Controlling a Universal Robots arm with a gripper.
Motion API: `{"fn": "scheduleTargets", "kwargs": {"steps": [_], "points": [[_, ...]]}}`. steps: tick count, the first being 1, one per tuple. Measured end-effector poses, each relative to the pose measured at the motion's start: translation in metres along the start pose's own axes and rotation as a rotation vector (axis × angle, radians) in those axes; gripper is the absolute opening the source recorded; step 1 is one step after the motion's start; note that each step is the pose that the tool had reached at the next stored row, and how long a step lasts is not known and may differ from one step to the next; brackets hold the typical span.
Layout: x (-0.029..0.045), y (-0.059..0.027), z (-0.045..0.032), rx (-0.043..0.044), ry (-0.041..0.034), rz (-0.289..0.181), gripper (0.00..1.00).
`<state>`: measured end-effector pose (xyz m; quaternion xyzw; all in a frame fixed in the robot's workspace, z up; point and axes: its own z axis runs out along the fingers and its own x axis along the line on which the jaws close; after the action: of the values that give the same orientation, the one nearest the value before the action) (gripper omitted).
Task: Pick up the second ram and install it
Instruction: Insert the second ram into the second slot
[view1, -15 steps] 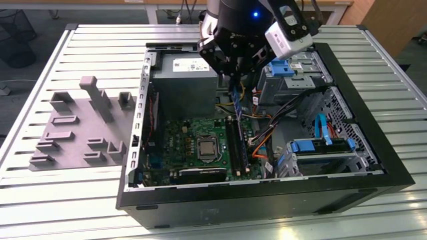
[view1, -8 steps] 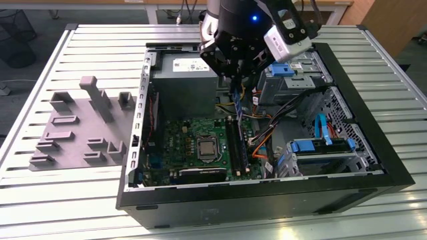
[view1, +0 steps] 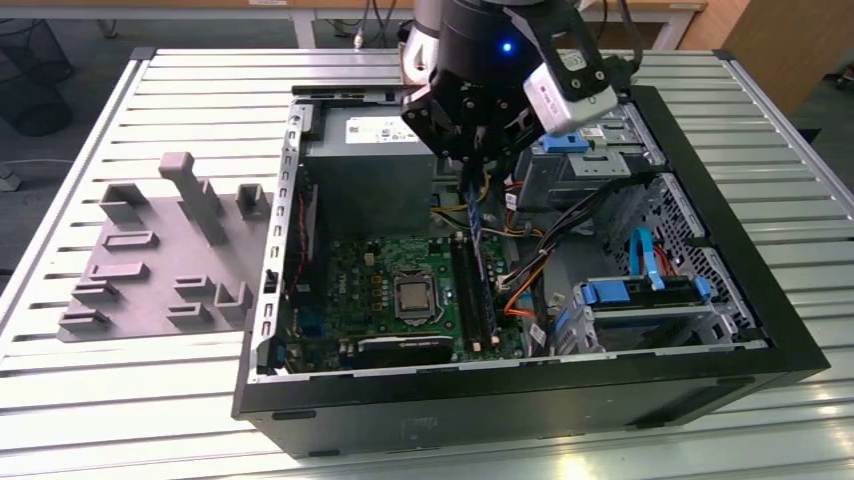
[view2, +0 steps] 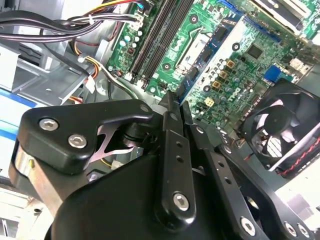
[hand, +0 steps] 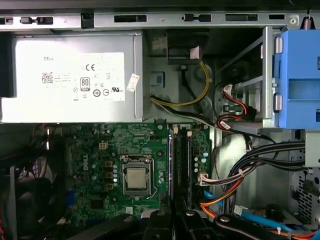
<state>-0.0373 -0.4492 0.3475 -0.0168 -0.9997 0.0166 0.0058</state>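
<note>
The motherboard (hand: 100, 150) is green with small silver and black parts; its long slots (hand: 182, 165) are black. The computer case (view1: 534, 405) is black. The power supply (hand: 70, 107) is grey with a white label (hand: 82, 75). The drive brackets (view1: 641, 292) are blue. The cables (hand: 260, 156) are black, orange, yellow and red. The fixture (view1: 160, 250) is plain grey, the table (view1: 80, 420) pale silver with ribs, the gripper (view2: 176, 100) black.

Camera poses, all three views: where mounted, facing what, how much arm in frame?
Exterior view: off-arm, high, looking down into the open computer case; wrist and gripper hang over it.
First wrist view: on the wrist, facing motherboard and power supply; gripper shows.
Second wrist view: on the wrist, looking obliquely past the gripper at the motherboard.
Shared: both wrist views show the memory slots.
</note>
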Motion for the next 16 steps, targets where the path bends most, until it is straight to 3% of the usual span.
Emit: {"fn": "scheduleTargets", "kwargs": {"steps": [7,16], "points": [[-0.0002,0.0003,0.0082,0.0001,-0.0019,0.0,0.14],[-0.0002,0.0004,0.0108,0.0,-0.002,0.0,0.14]]}}
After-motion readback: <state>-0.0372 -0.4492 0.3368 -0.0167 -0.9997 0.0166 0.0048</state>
